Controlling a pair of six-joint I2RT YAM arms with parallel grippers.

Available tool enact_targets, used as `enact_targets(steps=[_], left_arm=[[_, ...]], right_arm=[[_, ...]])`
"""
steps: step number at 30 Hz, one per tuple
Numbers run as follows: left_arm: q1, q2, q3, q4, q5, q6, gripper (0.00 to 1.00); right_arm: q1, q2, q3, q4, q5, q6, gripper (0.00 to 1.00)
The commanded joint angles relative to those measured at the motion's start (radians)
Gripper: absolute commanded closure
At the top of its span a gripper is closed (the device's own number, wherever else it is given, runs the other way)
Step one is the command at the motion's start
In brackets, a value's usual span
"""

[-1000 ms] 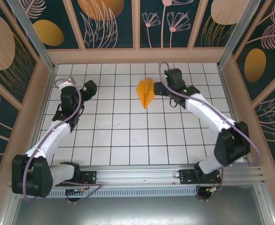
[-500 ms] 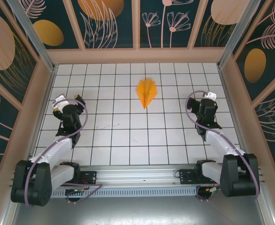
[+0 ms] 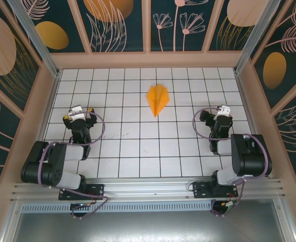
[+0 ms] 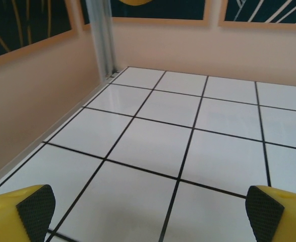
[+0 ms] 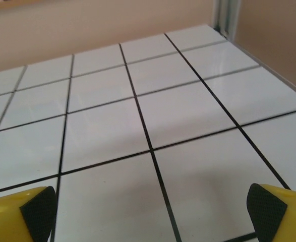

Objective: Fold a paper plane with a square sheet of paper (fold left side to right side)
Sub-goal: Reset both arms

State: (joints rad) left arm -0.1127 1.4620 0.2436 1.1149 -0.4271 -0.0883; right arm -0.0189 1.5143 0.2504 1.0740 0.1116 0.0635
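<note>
The plane (image 3: 158,99) looks done, creases too small to judge; left gripper (image 4: 149,213) and right gripper (image 5: 151,212) wide open, empty, so park clear.

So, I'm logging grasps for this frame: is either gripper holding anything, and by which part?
Nothing is held. The left gripper and right gripper are both open and empty; the paper plane lies on the table, apart from both.

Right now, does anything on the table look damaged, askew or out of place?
Nothing stands out. The paper plane lies neatly folded on the tiled table, apart from the open left gripper and right gripper.
</note>
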Motion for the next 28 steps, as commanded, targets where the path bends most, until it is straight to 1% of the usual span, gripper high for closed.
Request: enact_targets(steps=[1, 2, 4, 6, 9, 28], left_arm=[[0.039, 0.008, -0.022, 0.148, 0.146, 0.036, 0.01], [0.043, 0.028, -0.044, 0.208, 0.167, 0.040, 0.01], [0.047, 0.082, -0.076, 0.338, 0.176, 0.041, 0.01], [0.047, 0.057, -0.048, 0.236, 0.181, 0.039, 0.01], [0.063, 0.064, -0.026, 0.204, 0.183, 0.020, 0.01], [0.065, 0.062, -0.029, 0.207, 0.183, 0.019, 0.01]], right_arm=[[-0.009, 0.018, -0.046, 0.210, -0.073, -0.035, 0.01], [-0.015, 0.028, -0.042, 0.225, -0.093, -0.043, 0.01], [-0.017, 0.028, -0.018, 0.175, -0.120, -0.042, 0.01], [-0.019, 0.026, -0.019, 0.176, -0.121, -0.041, 0.01], [-0.018, 0.027, -0.019, 0.171, -0.120, -0.042, 0.01], [-0.012, 0.026, -0.017, 0.170, -0.115, -0.047, 0.01]])
